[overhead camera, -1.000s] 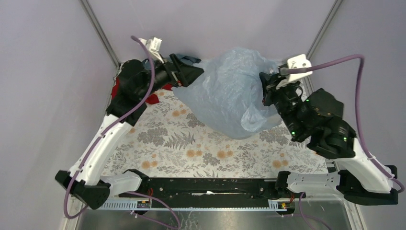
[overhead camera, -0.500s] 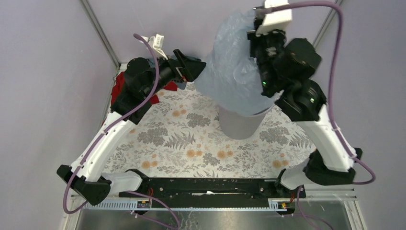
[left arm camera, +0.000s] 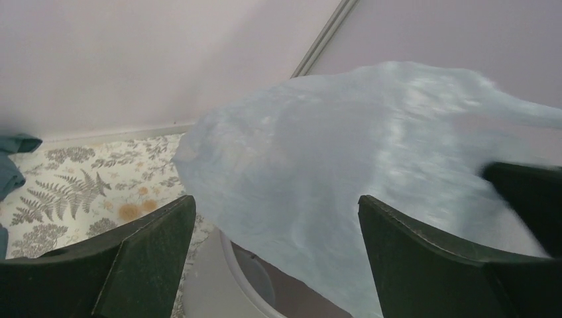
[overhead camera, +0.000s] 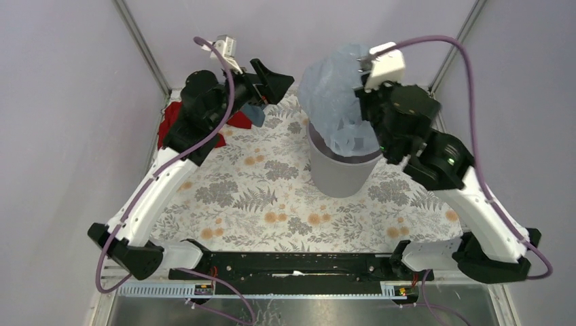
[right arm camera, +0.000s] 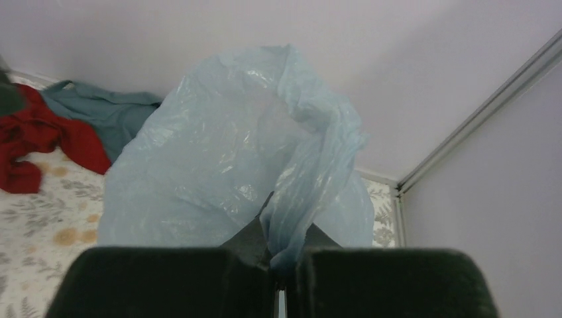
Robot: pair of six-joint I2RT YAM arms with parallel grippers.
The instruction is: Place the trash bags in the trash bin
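The pale blue translucent trash bag [overhead camera: 334, 102] hangs bunched over the mouth of the light grey round trash bin [overhead camera: 339, 178], its lower part reaching into the rim. My right gripper [overhead camera: 367, 109] is shut on a twisted fold of the trash bag [right arm camera: 232, 165], which rises from between the right gripper's [right arm camera: 281, 255] closed fingers. My left gripper [overhead camera: 280, 83] hovers open to the left of the bag, holding nothing. In the left wrist view the trash bag [left arm camera: 344, 159] fills the space ahead of the left gripper [left arm camera: 275, 202], with the bin's rim [left arm camera: 222, 262] below.
A red cloth [overhead camera: 173, 123] and a teal-grey cloth [overhead camera: 255, 114] lie at the back left of the flowered table cover [overhead camera: 272, 197]; the red cloth [right arm camera: 40, 139] and teal-grey cloth [right arm camera: 106, 109] also show in the right wrist view. Walls close in the back and sides.
My right arm lifted the bag off the bin, swung it up and back, and has now lowered it a little over the bin's mouth. The left gripper rose slightly, still open.
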